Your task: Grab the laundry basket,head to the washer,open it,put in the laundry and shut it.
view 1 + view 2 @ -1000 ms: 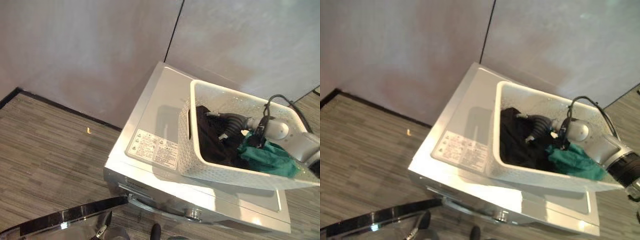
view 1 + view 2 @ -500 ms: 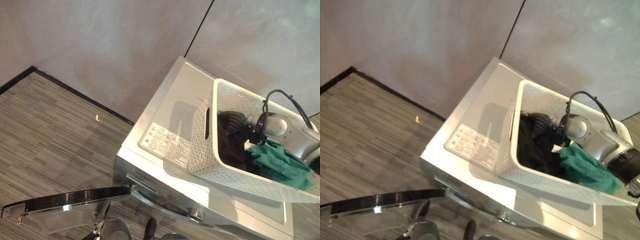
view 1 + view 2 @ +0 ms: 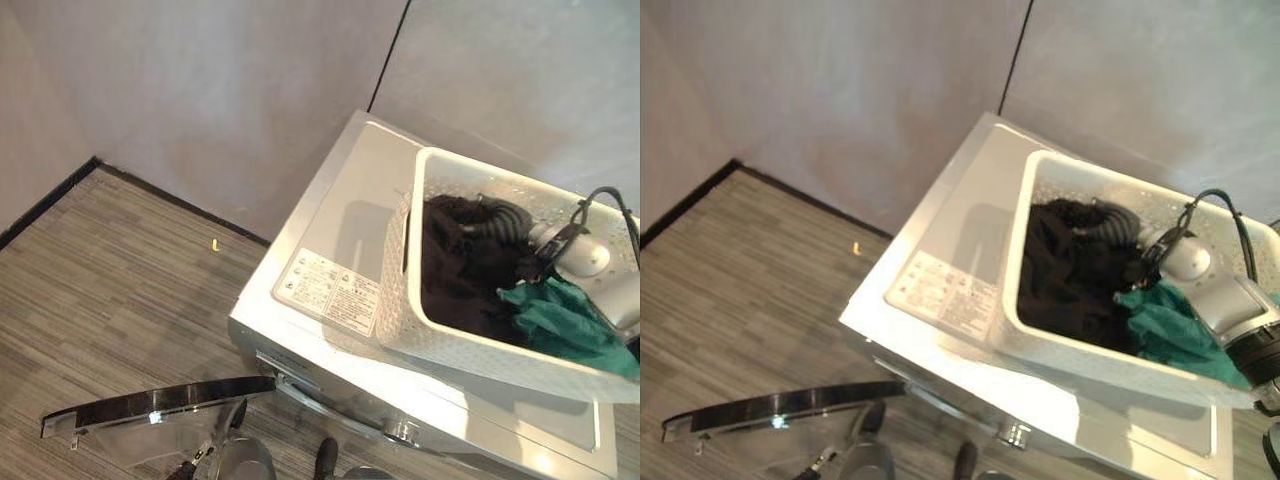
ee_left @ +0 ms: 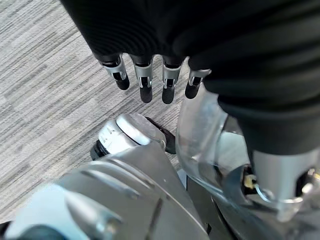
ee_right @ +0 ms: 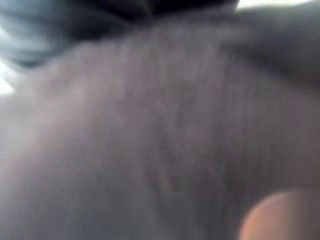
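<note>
A: Where is the laundry basket?

B: The white perforated basket sits on top of the washer, toward its right side. Inside lie black laundry and a green garment, the green one at the right end.

A: And the right robot hand?

B: Its dark ribbed cover reaches into the black laundry; the fingers are buried, so I cannot tell whether they grip. Its wrist view is pressed up against dark cloth.

A: The left robot hand?

B: The left wrist view shows it hanging over the striped floor, fingers straight and relaxed, holding nothing.

A: The washer door?

B: Swung open at the washer's lower left in the eye views.
</note>
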{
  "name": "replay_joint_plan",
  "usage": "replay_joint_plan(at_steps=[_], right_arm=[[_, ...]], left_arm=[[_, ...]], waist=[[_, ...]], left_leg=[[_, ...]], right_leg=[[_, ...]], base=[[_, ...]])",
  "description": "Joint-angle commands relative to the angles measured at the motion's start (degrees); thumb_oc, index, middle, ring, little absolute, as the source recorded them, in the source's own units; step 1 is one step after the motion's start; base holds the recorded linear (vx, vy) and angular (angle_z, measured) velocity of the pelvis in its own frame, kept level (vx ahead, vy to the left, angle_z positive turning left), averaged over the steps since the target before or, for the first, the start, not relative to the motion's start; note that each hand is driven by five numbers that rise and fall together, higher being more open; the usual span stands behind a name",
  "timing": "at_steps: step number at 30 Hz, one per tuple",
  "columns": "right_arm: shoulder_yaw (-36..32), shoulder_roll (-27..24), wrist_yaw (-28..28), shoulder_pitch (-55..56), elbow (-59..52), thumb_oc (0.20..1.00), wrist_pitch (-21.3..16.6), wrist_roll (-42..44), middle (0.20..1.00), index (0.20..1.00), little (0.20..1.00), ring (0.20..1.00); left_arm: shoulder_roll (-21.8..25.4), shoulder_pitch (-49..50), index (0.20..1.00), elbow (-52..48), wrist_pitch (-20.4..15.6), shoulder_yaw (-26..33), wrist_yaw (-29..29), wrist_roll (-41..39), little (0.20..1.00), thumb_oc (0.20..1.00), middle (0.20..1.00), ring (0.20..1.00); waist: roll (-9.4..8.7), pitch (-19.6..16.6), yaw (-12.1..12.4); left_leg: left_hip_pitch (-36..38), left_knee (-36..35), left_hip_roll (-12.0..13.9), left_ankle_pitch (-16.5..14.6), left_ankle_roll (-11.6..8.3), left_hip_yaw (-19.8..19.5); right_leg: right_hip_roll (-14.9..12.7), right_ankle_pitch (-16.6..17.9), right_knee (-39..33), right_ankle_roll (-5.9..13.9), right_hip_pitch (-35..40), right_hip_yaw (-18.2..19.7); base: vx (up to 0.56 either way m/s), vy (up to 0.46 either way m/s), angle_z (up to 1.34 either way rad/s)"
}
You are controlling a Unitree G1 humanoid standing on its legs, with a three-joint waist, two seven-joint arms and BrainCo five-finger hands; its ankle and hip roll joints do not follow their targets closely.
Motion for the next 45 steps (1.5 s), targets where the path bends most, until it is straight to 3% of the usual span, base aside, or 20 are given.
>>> replay_joint_plan(at_steps=[1,6,9,10,12,16,17,20,22,26,27,29,32,35,37,38,39,40,42,45], right_arm=[[-8.3,0.1,-10.4,-4.8,0.6,0.200,-5.5,6.1,0.200,0.200,0.200,0.200],[-12.2,1.7,-17.1,-10.4,-1.4,0.200,-8.6,6.8,0.200,0.200,0.200,0.200],[-12.4,0.4,-19.8,-12.7,-1.6,0.200,-8.6,6.1,0.200,0.200,0.200,0.200],[-12.4,0.1,-20.9,-13.3,-2.0,0.200,-8.6,5.4,0.200,0.200,0.200,0.200],[-12.3,0.7,-21.1,-13.8,-1.1,0.200,-8.4,4.9,0.200,0.200,0.200,0.200],[-11.4,0.9,-21.4,-15.8,0.2,0.200,-7.7,3.9,0.200,0.200,0.200,0.200],[-10.1,1.5,-20.9,-17.3,1.6,0.200,-7.4,4.5,0.200,0.200,0.200,0.200],[-9.7,0.5,-21.0,-18.5,3.6,0.200,-6.9,5.8,0.200,0.200,0.200,0.200],[-10.2,-0.3,-21.5,-19.1,6.1,0.200,-6.8,6.6,0.200,0.200,0.200,0.200],[-10.8,-0.9,-22.5,-21.0,9.7,0.200,-5.6,4.6,0.200,0.200,0.200,0.200],[-10.7,-0.9,-22.5,-21.1,9.7,0.200,-5.5,4.5,0.200,0.200,0.200,0.200],[-10.4,-0.5,-22.6,-21.7,11.4,0.200,-4.6,2.4,0.200,0.200,0.200,0.200],[-9.8,-0.4,-22.8,-23.0,12.2,0.200,-4.0,1.4,0.200,0.200,0.200,0.200],[-4.5,3.2,-26.1,-34.7,18.3,0.200,-2.5,1.5,0.200,0.200,0.200,0.200],[-2.3,4.8,-27.0,-39.3,20.0,0.200,-2.5,1.6,0.200,0.200,0.200,0.200],[-1.4,5.4,-28.0,-42.5,21.3,0.200,-3.1,1.4,0.200,0.200,0.200,0.200],[-0.6,5.2,-28.0,-44.1,22.0,0.200,-3.2,1.1,0.200,0.200,0.200,0.200],[-0.6,5.3,-28.0,-44.1,22.1,0.200,-3.2,1.1,0.200,0.200,0.200,0.200],[1.4,6.6,-30.3,-49.4,24.4,0.200,-3.4,-1.6,0.200,0.200,0.200,0.200],[3.8,8.3,-31.7,-54.6,28.3,0.200,-3.4,-1.1,0.200,0.200,0.200,0.200]], left_arm=[[0.4,-0.9,1.000,4.4,-0.6,-2.6,1.4,-1.0,1.000,1.000,1.000,1.000],[0.1,-0.7,1.000,4.5,-0.8,-2.4,2.7,-1.2,1.000,1.000,1.000,1.000],[0.4,-2.0,1.000,3.3,-1.5,-2.5,3.6,-1.4,1.000,1.000,1.000,1.000],[0.4,-2.4,1.000,1.4,-1.8,-2.6,4.2,-1.6,1.000,1.000,1.000,1.000],[0.2,-2.4,1.000,-0.4,-1.9,-3.4,4.0,-0.6,1.000,1.000,1.000,1.000],[0.3,-2.2,1.000,-1.2,-2.1,-4.4,3.6,0.7,1.000,1.000,1.000,1.000],[0.4,-2.2,1.000,-0.4,-2.2,-5.1,3.5,1.8,1.000,1.000,1.000,1.000],[0.1,-3.2,1.000,1.0,-2.3,-6.2,3.4,3.0,1.000,1.000,1.000,1.000],[-0.4,-4.0,1.000,1.1,-2.3,-7.8,2.8,4.8,1.000,1.000,1.000,1.000],[-0.2,-5.6,1.000,1.7,-2.3,-10.0,2.4,7.9,1.000,1.000,1.000,1.000],[-0.2,-5.6,1.000,1.7,-2.3,-10.0,2.4,7.9,1.000,1.000,1.000,1.000],[-0.1,-5.4,1.000,2.9,-2.2,-10.5,2.3,9.4,1.000,1.000,1.000,1.000],[0.1,-4.9,1.000,3.7,-2.2,-10.4,2.3,10.2,1.000,1.000,1.000,1.000],[1.4,-4.6,1.000,4.9,-1.5,-10.0,3.0,10.0,1.000,1.000,1.000,1.000],[1.7,-4.4,1.000,5.1,-1.4,-9.5,3.3,9.5,1.000,1.000,1.000,1.000],[2.1,-4.5,1.000,4.8,-1.8,-10.1,3.6,9.4,1.000,1.000,1.000,1.000],[2.1,-4.5,1.000,4.6,-2.0,-10.3,3.5,9.5,1.000,1.000,1.000,1.000],[2.1,-4.5,1.000,4.6,-2.0,-10.3,3.5,9.5,1.000,1.000,1.000,1.000],[2.6,-3.8,1.000,3.7,-2.5,-12.1,3.4,9.8,1.000,1.000,1.000,1.000],[3.4,-4.0,1.000,0.6,-3.4,-15.2,4.2,12.0,1.000,1.000,1.000,1.000]], waist=[[0.23,-3.8,1.2],[1.15,-3.7,1.8],[0.84,-2.3,1.1],[0.08,-1.0,0.5],[-0.33,-0.7,0.2],[-0.23,-1.8,-1.3],[0.58,-2.9,-2.5],[2.15,-4.8,-5.3],[3.67,-6.0,-6.8],[3.46,-6.4,-7.8],[3.36,-6.3,-7.7],[2.76,-5.5,-7.7],[2.68,-4.5,-7.6],[4.67,-2.3,-6.2],[4.98,-2.4,-5.9],[5.15,-2.9,-5.1],[4.91,-3.3,-4.7],[4.89,-3.4,-4.7],[3.56,-6.2,-1.7],[1.91,-8.5,0.0]], left_leg=[[4.2,4.4,5.2,-6.8,0.02,0.1],[2.7,5.6,6.8,-4.5,-1.14,-1.1],[-0.5,9.8,7.0,-3.9,-1.10,1.6],[-0.1,16.1,6.9,-7.6,0.29,7.0],[1.1,24.2,6.4,-10.5,1.45,8.4],[3.7,34.2,4.9,-12.2,2.54,5.3],[7.3,37.3,3.5,-12.6,2.41,2.3],[12.6,31.4,1.6,-13.9,2.14,0.2],[16.3,24.2,2.2,-20.3,2.26,4.0],[18.6,17.2,-2.3,-25.4,3.71,6.2],[18.7,17.1,-2.4,-25.4,3.82,6.3],[19.8,15.1,-5.6,-29.1,5.85,7.3],[20.0,15.0,-7.9,-29.6,7.23,8.1],[17.8,14.4,-8.4,-26.5,8.19,11.2],[16.4,12.7,-8.8,-24.2,8.74,11.5],[14.4,11.6,-8.7,-21.9,9.33,11.1],[13.7,11.1,-8.8,-21.1,9.54,11.2],[13.7,11.1,-8.9,-21.1,9.55,11.2],[10.1,10.4,-8.7,-18.2,9.35,12.4],[8.5,8.6,-7.9,-16.3,7.97,13.2]], right_leg=[[-0.9,-3.6,1.2,0.62,-3.6,1.4],[1.5,-4.7,0.4,-0.83,-2.4,1.3],[1.2,-4.5,0.4,-1.42,-2.7,-0.3],[0.1,-3.6,0.9,-1.49,-3.5,-1.4],[-0.9,-2.6,1.5,-1.64,-4.4,-1.8],[-1.7,-1.1,2.0,-1.41,-6.5,-2.1],[-1.6,-0.4,2.6,-0.97,-7.9,-1.4],[-2.4,1.8,3.6,0.55,-11.2,-0.2],[-3.5,3.7,4.1,2.17,-13.4,0.4],[-9.1,7.8,3.8,4.91,-16.5,0.1],[-9.2,7.9,3.8,4.99,-16.5,0.3],[-12.8,10.1,3.4,6.61,-18.0,-0.4],[-14.7,11.2,2.9,7.47,-18.9,-1.3],[-17.5,9.4,5.0,6.79,-18.9,-7.7],[-18.0,8.2,9.3,5.91,-17.9,-6.6],[-16.3,6.4,15.6,5.28,-16.1,-2.4],[-15.7,5.2,17.1,5.14,-15.7,-1.1],[-15.8,5.3,17.1,5.15,-15.8,-1.0],[-13.8,0.8,16.5,5.30,-8.2,-1.8],[-12.8,-0.1,10.8,5.39,-4.5,-1.6]], base=[[-0.04,-0.138,0.02],[-0.08,-0.143,0.12],[-0.23,-0.084,0.23],[-0.27,-0.022,0.57],[-0.27,-0.006,0.27],[-0.14,0.078,-0.10],[-0.16,0.224,0.03],[-0.17,0.267,0.10],[-0.19,0.297,0.32],[-0.24,0.309,0.58],[-0.23,0.296,0.02],[-0.23,0.293,-0.14],[-0.23,0.205,-0.23],[-0.41,0.166,-0.68],[-0.33,0.039,-0.91],[-0.27,-0.012,-0.48],[-0.26,-0.010,-0.25],[-0.12,-0.048,0.07],[-0.19,-0.179,-0.01],[-0.12,-0.196,-0.37]])
